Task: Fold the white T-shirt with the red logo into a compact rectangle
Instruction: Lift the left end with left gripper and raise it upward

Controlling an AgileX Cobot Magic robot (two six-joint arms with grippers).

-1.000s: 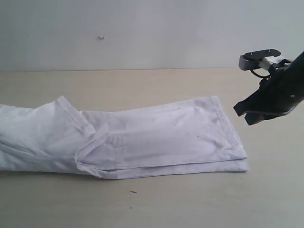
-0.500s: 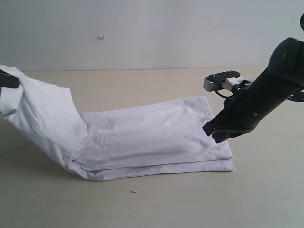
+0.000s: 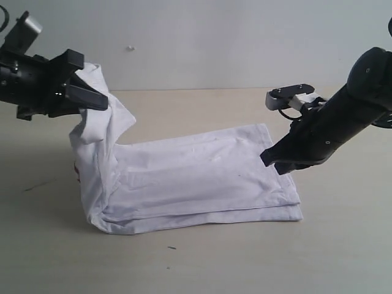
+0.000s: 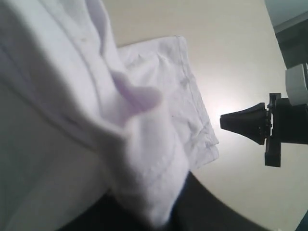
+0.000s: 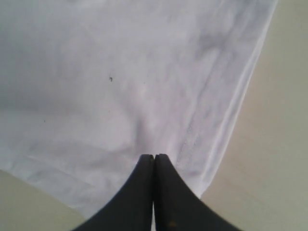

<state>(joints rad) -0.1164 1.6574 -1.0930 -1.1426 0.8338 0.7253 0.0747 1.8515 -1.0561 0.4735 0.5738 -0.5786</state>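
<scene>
The white T-shirt (image 3: 196,177) lies folded lengthwise on the table, its left end lifted into the air. My left gripper (image 3: 86,98) is shut on that raised end, and bunched cloth (image 4: 144,163) fills the left wrist view. My right gripper (image 3: 278,165) is shut with nothing in it, its tips (image 5: 154,159) hovering just over the shirt's right end near the hem (image 5: 231,120). The red logo is hidden.
The beige table (image 3: 202,269) stretches bare in front of and behind the shirt. A small dark speck (image 3: 172,248) lies near the front. A pale wall (image 3: 202,37) rises behind the table.
The left gripper has carried the shirt's left end up and rightward, so it now stands above the flat part. The right gripper hovers just over the right end.
</scene>
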